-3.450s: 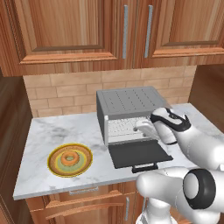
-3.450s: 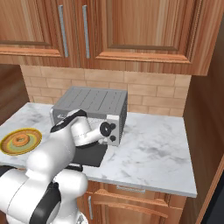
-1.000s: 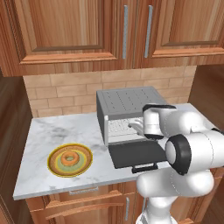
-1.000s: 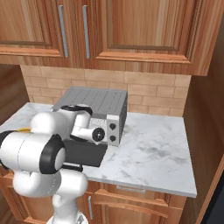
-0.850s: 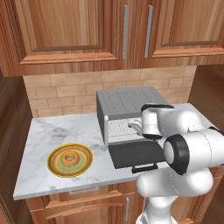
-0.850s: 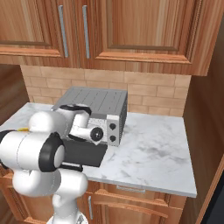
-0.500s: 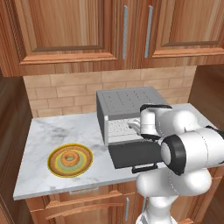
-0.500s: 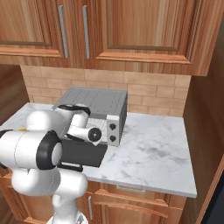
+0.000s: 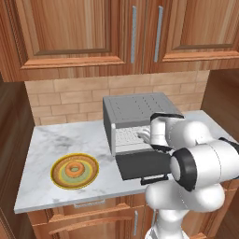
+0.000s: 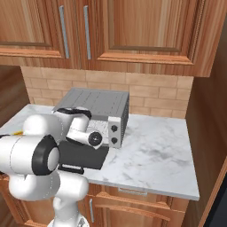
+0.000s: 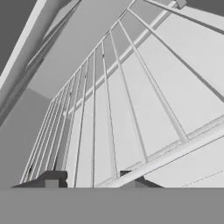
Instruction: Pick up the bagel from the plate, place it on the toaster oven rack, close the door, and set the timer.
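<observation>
We have our fingers (image 11: 51,180) open at the rack (image 11: 131,105), and a crooked pull could jam it in the oven (image 9: 135,109).

The arm hides most of the plate (image 10: 17,131) and part of the door (image 9: 140,165).

Left base view: behind the arm at its seven o'clock, looking forward and down across the marble counter (image 9: 42,154). Right base view: from five o'clock, same counter, same toaster oven (image 9: 133,109) seen from its other flank. Hand view: pressed close against the toaster oven rack (image 11: 131,105), wires running toward twelve o'clock.
</observation>
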Available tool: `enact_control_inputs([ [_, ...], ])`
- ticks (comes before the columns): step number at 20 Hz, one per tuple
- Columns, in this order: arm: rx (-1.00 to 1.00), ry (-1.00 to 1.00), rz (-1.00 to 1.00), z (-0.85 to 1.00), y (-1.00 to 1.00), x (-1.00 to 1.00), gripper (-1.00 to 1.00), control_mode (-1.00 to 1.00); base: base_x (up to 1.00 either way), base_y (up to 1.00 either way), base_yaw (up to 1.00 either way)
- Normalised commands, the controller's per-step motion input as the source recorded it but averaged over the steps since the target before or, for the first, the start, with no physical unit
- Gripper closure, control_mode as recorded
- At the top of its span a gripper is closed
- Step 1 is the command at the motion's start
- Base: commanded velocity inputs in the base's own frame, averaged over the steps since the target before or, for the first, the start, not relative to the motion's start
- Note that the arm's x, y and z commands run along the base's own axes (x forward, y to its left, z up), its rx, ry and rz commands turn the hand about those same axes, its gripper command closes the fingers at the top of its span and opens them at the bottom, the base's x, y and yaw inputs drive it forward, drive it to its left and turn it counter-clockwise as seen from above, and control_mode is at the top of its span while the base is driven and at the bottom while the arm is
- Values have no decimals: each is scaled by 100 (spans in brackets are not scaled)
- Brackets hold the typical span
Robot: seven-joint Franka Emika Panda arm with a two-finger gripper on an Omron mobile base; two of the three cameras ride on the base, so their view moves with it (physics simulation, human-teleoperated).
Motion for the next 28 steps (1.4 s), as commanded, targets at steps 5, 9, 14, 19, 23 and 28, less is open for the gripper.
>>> enact_control_inputs([
  [5,0,19,-2,-26,0,-60,100,-100,0,0,0],
  [9,0,32,-2,-19,0,-56,100,-100,0,0,0],
  [14,0,37,-3,-19,0,-57,100,-100,0,0,0],
  [19,-1,35,-3,-40,0,-71,100,-100,0,0,0],
  [23,-2,30,-3,-48,0,-78,100,-100,0,0,0],
  [28,0,11,-2,-1,12,-59,-100,-100,0,0,0],
])
